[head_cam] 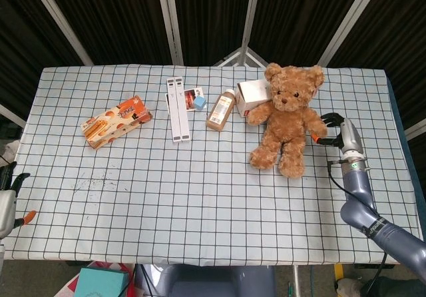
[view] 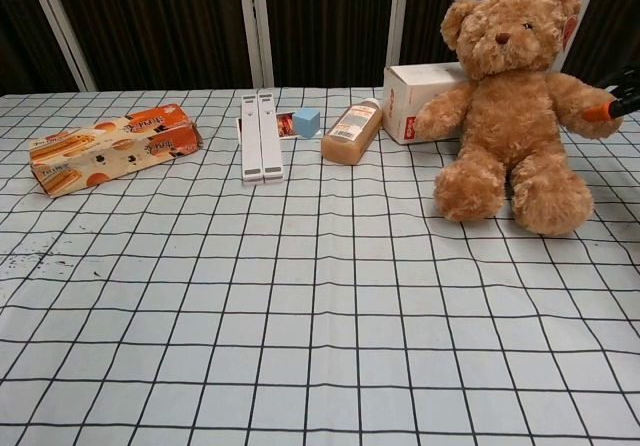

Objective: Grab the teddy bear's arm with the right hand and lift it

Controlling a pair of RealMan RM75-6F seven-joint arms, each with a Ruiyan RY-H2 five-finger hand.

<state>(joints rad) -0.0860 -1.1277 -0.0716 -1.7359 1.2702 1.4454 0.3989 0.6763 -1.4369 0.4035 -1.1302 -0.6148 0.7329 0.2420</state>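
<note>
The teddy bear sits at about 2 o'clock on the table, leaning on a white box. The right hand is at its arm with fingers apart, nothing clamped. I'd wrap around the middle of the arm, not the paw tip, then lift straight up.

teddy bear seated | right hand touching its arm (fingertips only)

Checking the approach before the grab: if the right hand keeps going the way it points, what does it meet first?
Most likely the bear's arm: the right hand sits just beside it, fingers aimed at it and apparently at its paw already. Actual contact is hard to judge.
</note>
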